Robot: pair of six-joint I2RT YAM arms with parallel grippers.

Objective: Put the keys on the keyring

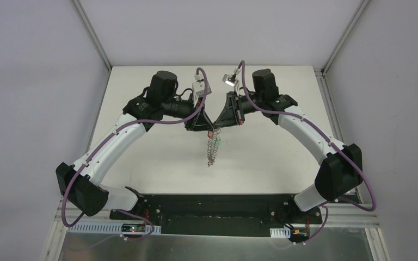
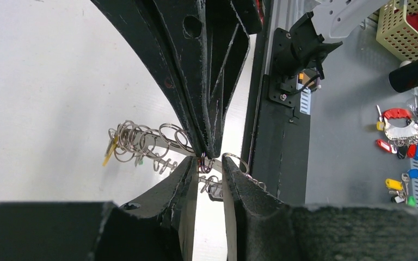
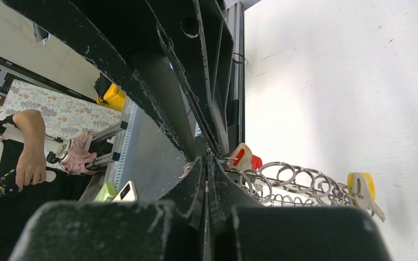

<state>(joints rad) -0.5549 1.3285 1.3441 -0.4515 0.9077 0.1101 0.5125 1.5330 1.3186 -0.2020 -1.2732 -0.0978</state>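
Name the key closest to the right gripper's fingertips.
The red key, right beside the right gripper; the yellow key hangs at the keyring's far end.

Top cam: left arm (image 1: 117, 142) and right arm (image 1: 305, 128) arch inward over the white counter (image 1: 158, 163). The left gripper (image 1: 208, 128) and right gripper (image 1: 218, 127) sit nose to nose at mid-counter, tips touching or nearly so; can't separate them. Jaws too small to read as parted or closed. The keyring (image 1: 213, 150) hangs under the meeting point as a thin chain-like strip, slightly tilted. Can't tell if its lower end touches the counter. There's a red fleck (image 1: 210, 132) at the strip's top. Purple cables (image 1: 95, 157) run along both arms. Bases sit on the black rail (image 1: 212, 209) at the near edge.
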